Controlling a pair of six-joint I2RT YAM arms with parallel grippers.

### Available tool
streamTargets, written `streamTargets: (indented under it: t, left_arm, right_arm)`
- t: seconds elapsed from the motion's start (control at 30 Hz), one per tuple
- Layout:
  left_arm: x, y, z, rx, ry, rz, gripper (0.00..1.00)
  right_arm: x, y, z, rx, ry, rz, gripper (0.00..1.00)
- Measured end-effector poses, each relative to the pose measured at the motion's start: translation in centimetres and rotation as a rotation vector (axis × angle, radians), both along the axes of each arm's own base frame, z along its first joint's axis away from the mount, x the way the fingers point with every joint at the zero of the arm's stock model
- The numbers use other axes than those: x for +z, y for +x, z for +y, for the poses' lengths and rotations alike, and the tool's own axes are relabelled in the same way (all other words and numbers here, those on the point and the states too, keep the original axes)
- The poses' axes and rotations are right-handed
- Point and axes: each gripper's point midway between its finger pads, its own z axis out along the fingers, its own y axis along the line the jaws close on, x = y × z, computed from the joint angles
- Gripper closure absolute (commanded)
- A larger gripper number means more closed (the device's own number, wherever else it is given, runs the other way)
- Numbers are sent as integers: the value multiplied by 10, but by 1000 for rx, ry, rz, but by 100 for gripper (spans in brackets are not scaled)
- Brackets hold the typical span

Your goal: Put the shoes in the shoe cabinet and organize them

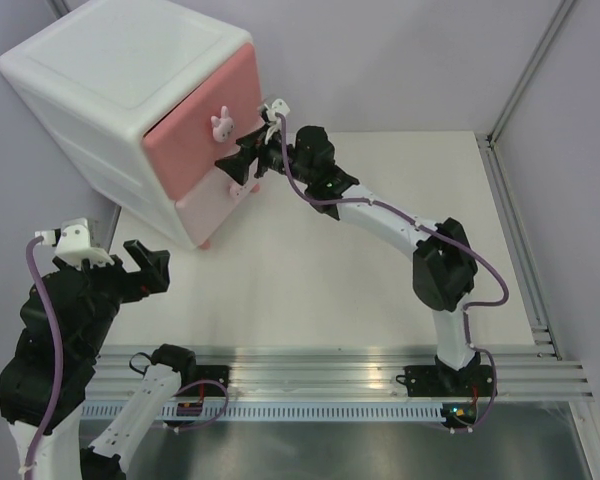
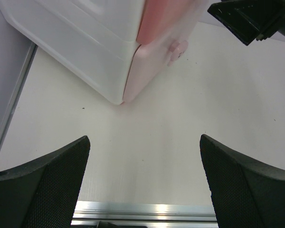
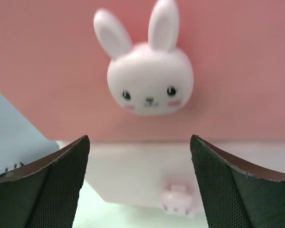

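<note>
The shoe cabinet (image 1: 110, 90) stands at the table's far left, white with a deep pink upper drawer front (image 1: 205, 115) and a pale pink lower front (image 1: 205, 210). The upper drawer sits slightly ajar. My right gripper (image 1: 236, 160) is open and empty, close in front of the upper front, just below its bunny knob (image 3: 149, 78). The lower bunny knob (image 3: 177, 200) shows beneath. My left gripper (image 1: 142, 262) is open and empty, above the table near the cabinet's front corner (image 2: 121, 99). No shoes are in view.
A purple wall stands behind and left of the cabinet. An aluminium rail (image 1: 330, 365) runs along the table's near edge, another (image 1: 515, 230) along the right side. White tabletop (image 1: 330, 270) stretches right of the cabinet.
</note>
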Motion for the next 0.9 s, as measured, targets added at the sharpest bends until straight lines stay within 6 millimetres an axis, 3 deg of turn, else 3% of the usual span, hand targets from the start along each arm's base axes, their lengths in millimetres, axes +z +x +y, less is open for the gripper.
streamTargets:
  t: [0.1,0.2,0.33,0.47,0.57,0.9]
  left_arm:
    - [1,0,1,3,1,-3,0]
    - [2,-1,2,10,2,-7,0]
    - [5,-5,9,39,6,-29,0]
    - [14,-11,15,61,11,-64,0]
    - [20,-15,19,70,10,-90,0]
    - [23,-22,25,90,10,-117,0]
  right_arm:
    - [-11,-9,-17,-53,-65,35,6]
    - [-3,-20,-44,-122,-103,46,5]
    - [31,-35,-95,-258,-110,26,2]
    - [73,-54,-160,-431,-85,-10,2]
    - [89,-72,-208,-557,-81,-25,2]
    - [76,-133,-346,-912,-104,12,2]
